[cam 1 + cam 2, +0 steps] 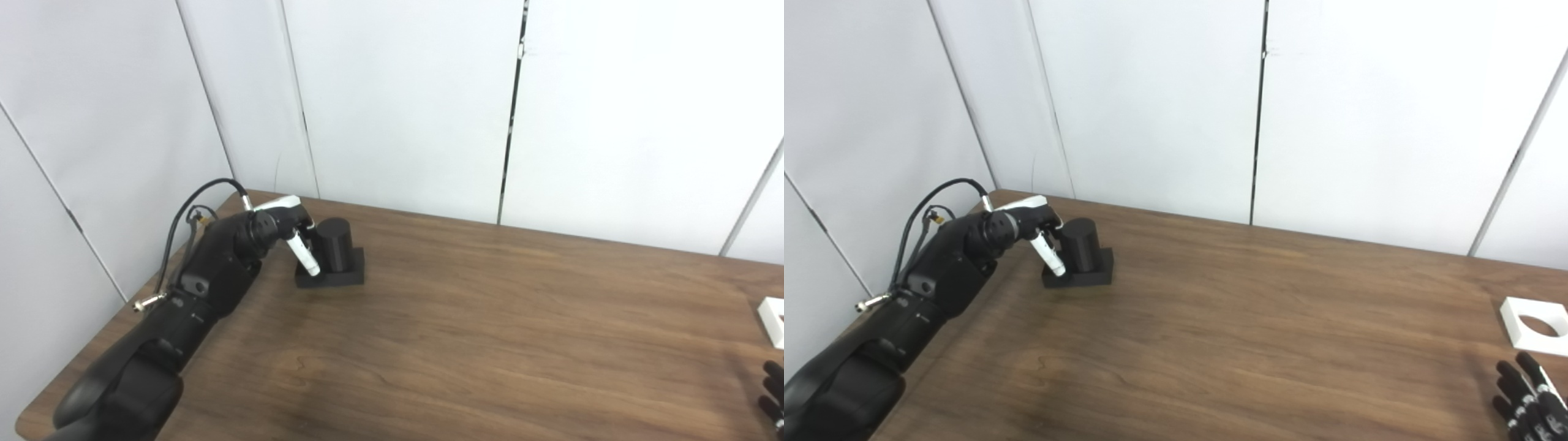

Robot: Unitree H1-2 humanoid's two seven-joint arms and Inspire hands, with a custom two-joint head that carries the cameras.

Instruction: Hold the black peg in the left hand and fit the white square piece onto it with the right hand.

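I read no writing anywhere, my left robot hand point(288, 229) against the black peg point(334, 245) far left on the counter point(465, 331), grip unclear, white square piece point(1536, 326) far right, right robot hand point(1528, 401) edge-cropped, fingers spread, empty

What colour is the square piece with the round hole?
White. The square piece shows best in the right eye view, lying flat on the brown wooden table.
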